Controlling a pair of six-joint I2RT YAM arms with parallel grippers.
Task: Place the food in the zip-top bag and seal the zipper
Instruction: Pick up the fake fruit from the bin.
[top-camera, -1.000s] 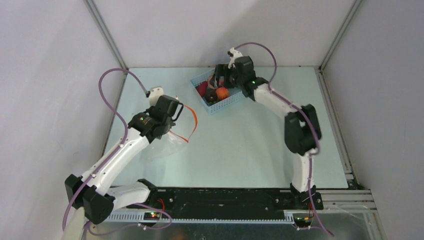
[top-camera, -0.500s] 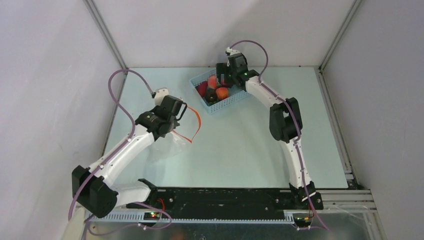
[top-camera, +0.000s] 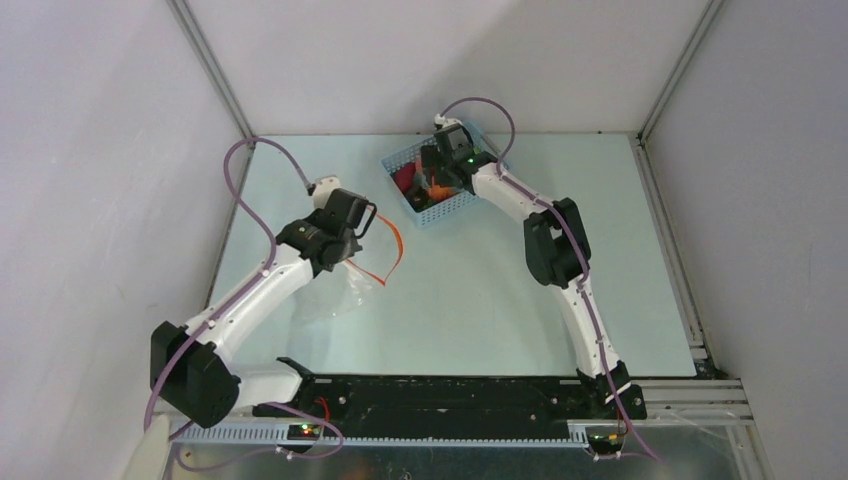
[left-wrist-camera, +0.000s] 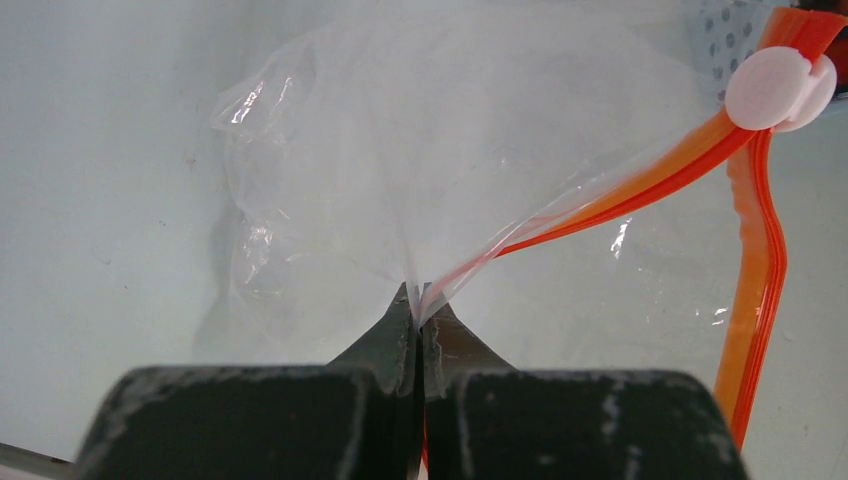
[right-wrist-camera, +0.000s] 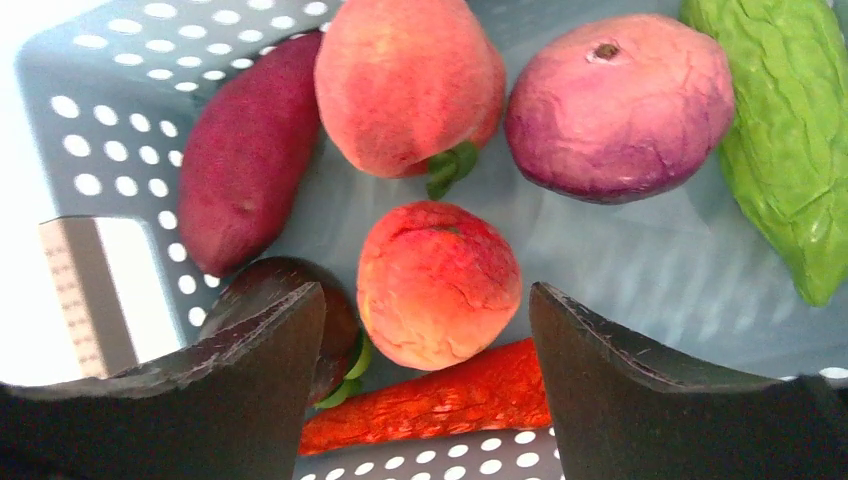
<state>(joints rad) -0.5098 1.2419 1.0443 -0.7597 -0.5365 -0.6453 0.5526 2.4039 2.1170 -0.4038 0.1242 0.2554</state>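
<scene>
My left gripper (left-wrist-camera: 420, 300) is shut on the rim of the clear zip-top bag (left-wrist-camera: 400, 150) and holds its mouth up; it also shows in the top view (top-camera: 362, 222). The red-orange zipper (left-wrist-camera: 640, 190) curves away to a white slider (left-wrist-camera: 775, 88). My right gripper (right-wrist-camera: 428, 300) is open, low over the food in the light-blue basket (top-camera: 435, 205). Between its fingers lies a peach (right-wrist-camera: 438, 285) above an orange-red carrot (right-wrist-camera: 440, 405). Around them lie a second peach (right-wrist-camera: 405, 80), a purple sweet potato (right-wrist-camera: 245, 165), a purple onion (right-wrist-camera: 620, 105), a green gourd (right-wrist-camera: 790, 130) and a dark fruit (right-wrist-camera: 275, 295).
The basket stands at the table's back middle. The bag (top-camera: 340, 285) lies crumpled on the pale table (top-camera: 480, 300) at the left. Grey walls close in the back and both sides.
My right gripper has moved left and down over the basket's food. My left gripper has shifted slightly right with the bag's rim in it.
</scene>
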